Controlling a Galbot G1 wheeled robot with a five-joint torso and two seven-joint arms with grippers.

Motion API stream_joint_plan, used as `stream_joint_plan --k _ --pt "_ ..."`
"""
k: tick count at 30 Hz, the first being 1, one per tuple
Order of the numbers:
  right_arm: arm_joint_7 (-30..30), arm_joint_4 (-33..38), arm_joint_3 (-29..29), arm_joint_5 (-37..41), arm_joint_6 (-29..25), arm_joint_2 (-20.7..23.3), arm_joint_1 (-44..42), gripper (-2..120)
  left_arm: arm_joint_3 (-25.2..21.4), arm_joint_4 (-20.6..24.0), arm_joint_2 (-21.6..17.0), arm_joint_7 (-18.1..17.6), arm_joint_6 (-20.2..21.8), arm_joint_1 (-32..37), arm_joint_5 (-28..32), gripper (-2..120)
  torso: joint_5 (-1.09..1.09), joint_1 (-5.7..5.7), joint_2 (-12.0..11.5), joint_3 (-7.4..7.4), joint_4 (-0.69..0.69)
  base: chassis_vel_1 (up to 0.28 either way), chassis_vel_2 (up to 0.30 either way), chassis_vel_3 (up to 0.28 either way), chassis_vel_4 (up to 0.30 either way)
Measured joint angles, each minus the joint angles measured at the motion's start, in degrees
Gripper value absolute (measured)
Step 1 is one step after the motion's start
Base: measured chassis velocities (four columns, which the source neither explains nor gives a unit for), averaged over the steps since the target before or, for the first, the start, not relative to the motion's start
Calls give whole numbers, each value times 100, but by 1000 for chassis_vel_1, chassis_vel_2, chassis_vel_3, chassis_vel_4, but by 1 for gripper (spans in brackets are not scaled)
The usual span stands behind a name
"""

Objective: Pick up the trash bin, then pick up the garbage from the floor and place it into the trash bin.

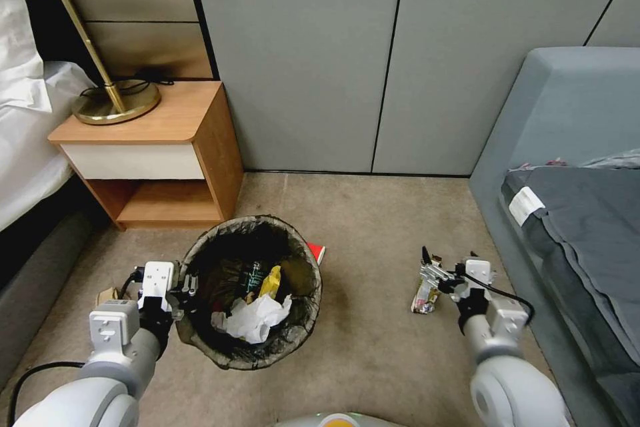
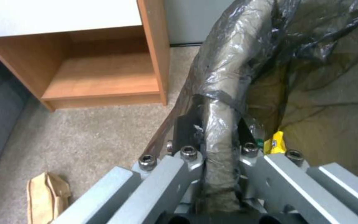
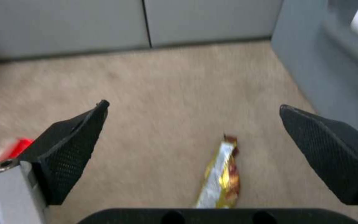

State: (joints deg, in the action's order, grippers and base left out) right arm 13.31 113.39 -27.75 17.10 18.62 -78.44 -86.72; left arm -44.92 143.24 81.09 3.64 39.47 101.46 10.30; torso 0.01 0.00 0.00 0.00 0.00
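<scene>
Our left gripper (image 2: 218, 146) is clamped on the bag-lined rim of the trash bin (image 1: 200, 260), which hangs above the carpet (image 1: 373, 333) by the nightstand (image 1: 143, 153); tissue, yellow wrapper and bottle are inside. Our right gripper (image 3: 191, 124) hangs wide apart above a gold-silver snack wrapper (image 3: 222, 174) on the floor. Brown paper bag (image 2: 46, 199) lies beside the bin.

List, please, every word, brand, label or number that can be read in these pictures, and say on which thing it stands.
No text can be read.
Snack wrapper on the carpet: print too blurred.
Bottle label inside the trash bin: too small.
Yellow wrapper in the bin: a small dark mark, illegible.
White tag on the grey bedding: no legible print.
Red carton behind the bin: nothing legible.
</scene>
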Motion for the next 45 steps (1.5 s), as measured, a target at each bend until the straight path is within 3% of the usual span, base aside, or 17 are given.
stream_joint_plan --k 11,21,37,45 --pt "117 -1598 9 679 -62 -37 684 100 -88 0 40 -15 1 104 13 1 -1 0 0 0 0 0 0 0 0" --pt "118 -2832 116 688 -226 -125 1277 100 -192 0 -59 -73 0 121 155 1 0 0 0 0 -1 0 0 0 0" --pt "243 -4058 334 641 -437 -304 2130 100 -216 0 -25 -70 15 116 176 1 -1 0 0 0 0 0 0 0 0" --pt "392 -4230 337 619 -446 -335 2215 100 -218 0 -5 -69 25 121 177 1 -1 0 0 0 0 0 0 0 0"
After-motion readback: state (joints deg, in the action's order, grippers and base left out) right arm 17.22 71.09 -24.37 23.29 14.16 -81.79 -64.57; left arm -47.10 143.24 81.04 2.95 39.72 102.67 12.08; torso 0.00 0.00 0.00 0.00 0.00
